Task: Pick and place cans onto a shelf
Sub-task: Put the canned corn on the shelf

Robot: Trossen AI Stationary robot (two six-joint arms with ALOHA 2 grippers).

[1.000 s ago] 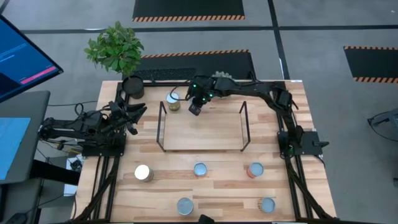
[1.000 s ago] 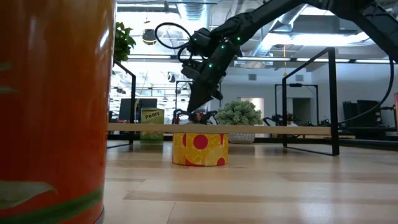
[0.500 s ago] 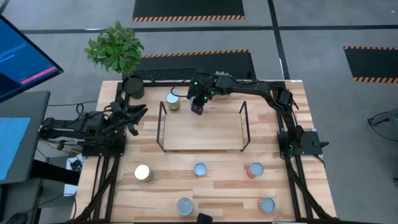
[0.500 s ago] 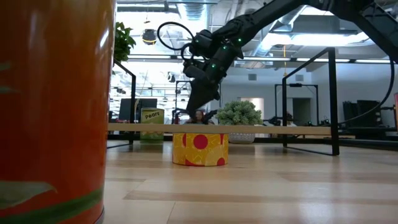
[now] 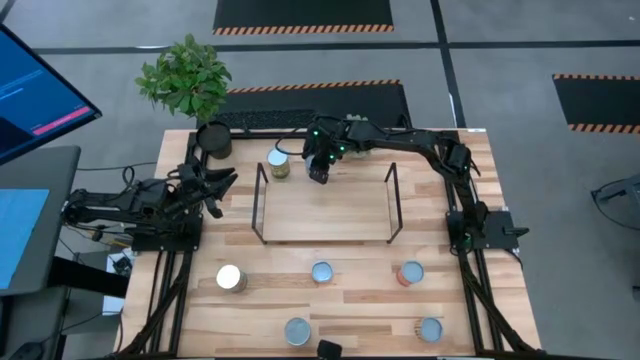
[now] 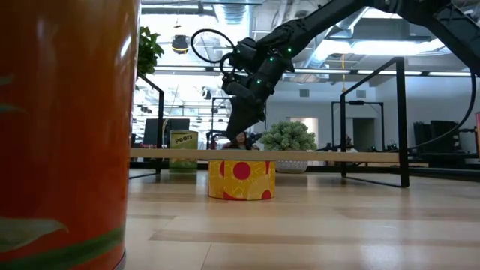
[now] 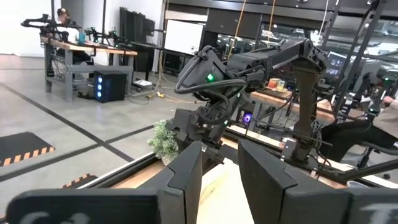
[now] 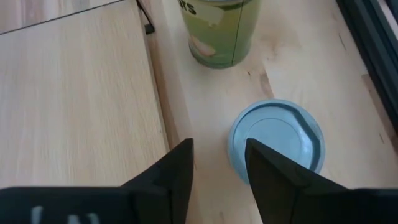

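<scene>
So the can (image 8: 277, 146) under the right gripper (image 5: 318, 176) is a small tin with a round silver-blue top, sitting on the tabletop (image 5: 350, 290) right against the back edge of the shelf (image 5: 325, 210), not on it. The right gripper's fingers (image 8: 180, 165) are spread apart and empty, with the can just off to one side of them. Next to it stands a green-labelled can (image 8: 222, 31) (reads "Pears" in the low view), also behind the shelf. Count from overhead: seven cans total, two at the back, five across the front of the tabletop. One shelf, light wood with black wire ends. The left gripper (image 5: 222, 180) waits by the black plant pot (image 5: 214, 138), fingers apart.
</scene>
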